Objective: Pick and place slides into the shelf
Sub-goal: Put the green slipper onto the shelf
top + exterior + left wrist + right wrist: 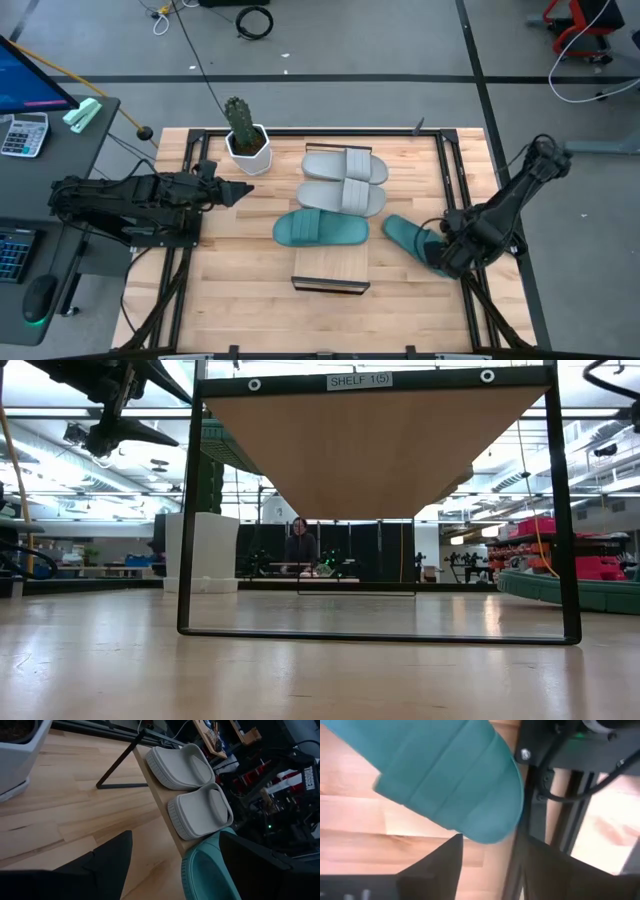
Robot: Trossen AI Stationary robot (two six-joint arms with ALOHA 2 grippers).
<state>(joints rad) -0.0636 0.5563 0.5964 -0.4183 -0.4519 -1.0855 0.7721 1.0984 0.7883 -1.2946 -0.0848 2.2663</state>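
The right gripper (440,252), fingers spread and not clamped on anything, sits at the toe of the last teal foam slide (408,237), which lies on the tabletop beside the long light wood shelf (331,268). It should close squarely before lifting. On the shelf sit the other teal slide (320,229) and two grey slides (343,180). Beyond, the left gripper (235,190) waits, fingers parted and empty, near the white potted cactus (243,137).

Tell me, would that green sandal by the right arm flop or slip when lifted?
The teal slide looks thick and moulded, so probably light and only slightly bendy. Its smooth rounded surface might slip in the right tool. Lying flat, it seems unlikely to roll.
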